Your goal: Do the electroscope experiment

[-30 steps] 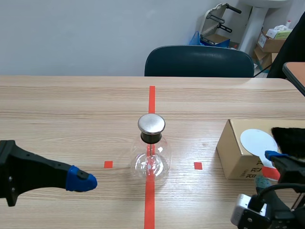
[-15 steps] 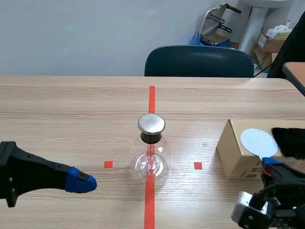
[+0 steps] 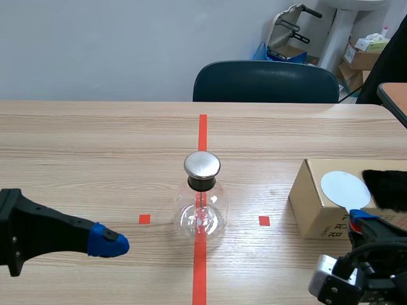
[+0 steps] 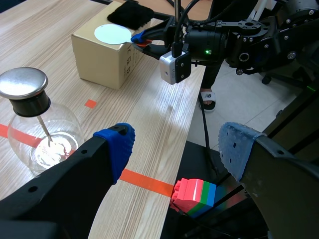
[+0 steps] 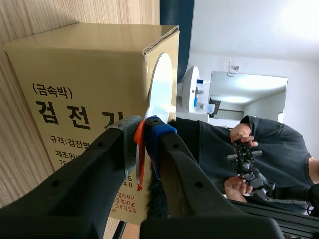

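Orange strip nipped by right gripper, jaws closed, may snag cardboard box and slip; left gripper jaws half open, empty.

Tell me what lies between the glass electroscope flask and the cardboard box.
The scene view shows only bare table with one orange-red tape square between electroscope flask and cardboard box.

Both arms blk; thick blk fingers w/ blue dotted pads. R arm: silver cam block, blk cables, green LED.
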